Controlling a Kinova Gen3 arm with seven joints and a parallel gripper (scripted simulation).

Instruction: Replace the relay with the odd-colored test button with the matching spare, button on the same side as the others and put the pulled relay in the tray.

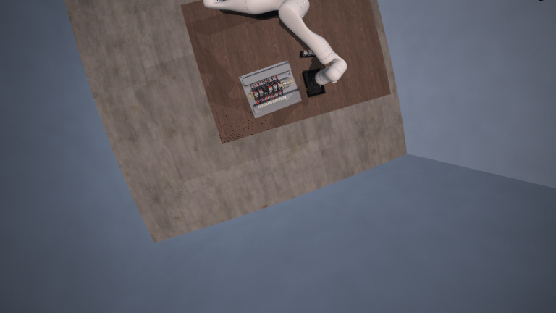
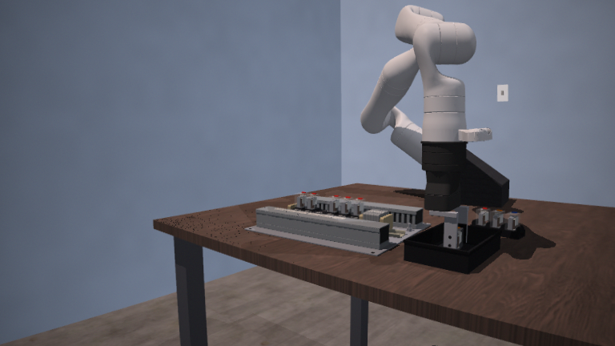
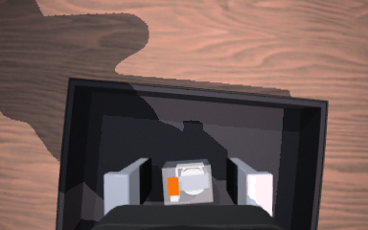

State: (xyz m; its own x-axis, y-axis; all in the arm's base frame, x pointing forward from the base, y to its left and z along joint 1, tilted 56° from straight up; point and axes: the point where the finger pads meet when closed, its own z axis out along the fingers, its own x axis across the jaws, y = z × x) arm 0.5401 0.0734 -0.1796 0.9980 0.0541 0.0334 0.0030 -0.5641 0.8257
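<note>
"Relay with the orange test button, clear-cased and boxy (image 2: 460, 237) (image 3: 188, 184): where is it?"

"Inside the black open-topped tray (image 1: 316, 95) (image 2: 435, 258) (image 3: 201, 91), standing slightly skewed between my fingers. My claw (image 1: 314, 80) (image 2: 458, 240) (image 3: 189, 174) is wide open and holds nothing; I see a gap on both sides."

"What could spoil it?"

"Moving sideways before I rise clear. A finger could tip the relay or drag the tray by its wall. I'd lift straight up."

"And next?"

"The short black rack (image 1: 302, 54) (image 2: 513, 233) beside the tray. I judge the red-buttoned clear spare (image 1: 305, 53) (image 2: 484, 217) to be the match, but its orange-buttoned neighbour (image 1: 310, 53) (image 2: 497, 219) stands close. A crooked descent could knock that one or pinch the rack too."

"The socket row?"

"Five red-buttoned relays (image 1: 270, 87) (image 2: 347, 206) flank the vacancy, with grey slotted wiring ducts (image 1: 266, 72) (image 2: 317, 227) along both sides. Wide fingers could nudge a neighbour out of level. A reversed button, slanted blades or too little push would leave the spare badly seated, since only spring contacts hold it."
</note>
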